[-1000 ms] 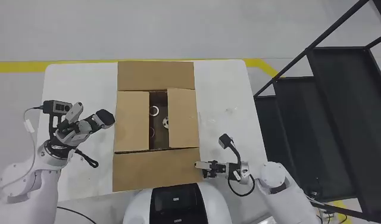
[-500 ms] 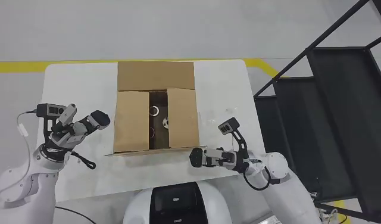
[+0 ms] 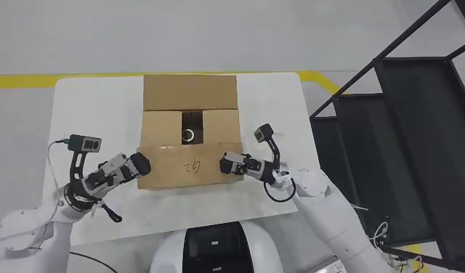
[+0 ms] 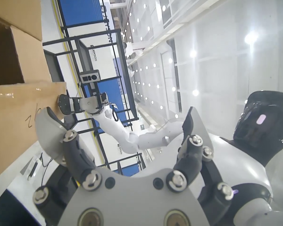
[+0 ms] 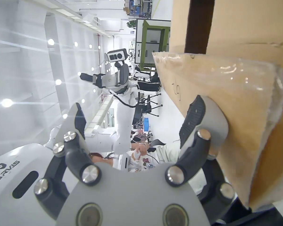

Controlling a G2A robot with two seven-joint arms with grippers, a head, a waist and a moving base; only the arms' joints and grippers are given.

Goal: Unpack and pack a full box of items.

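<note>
Box [image 3: 221, 122] sits mid-table [image 3: 94, 106], closer to the far edge. The far flap [image 3: 190, 91] is folded outward and both side flaps are folded in. There's a dark gap between the side flaps, and a round item [image 3: 189, 134] shows in it.

The near flap [image 3: 190, 166] covers the near part of the opening with its handwritten side up. Can't tell if it lies flat or tilted.

Your left gripper [image 3: 142, 164] is at the near flap's left end. In the left wrist view its jaws [image 4: 118, 118] are spread wide with nothing between them, and one fingertip [image 4: 46, 118] is at the flap's [image 4: 11, 118] edge — looks like touching.

Your right gripper [image 3: 232, 162] is at the flap's right end, opposite the left one. In the right wrist view it [image 5: 136, 106] is also spread and gripping nothing — the back of one finger [image 5: 214, 123] rests against the flap's handwritten side.
</note>
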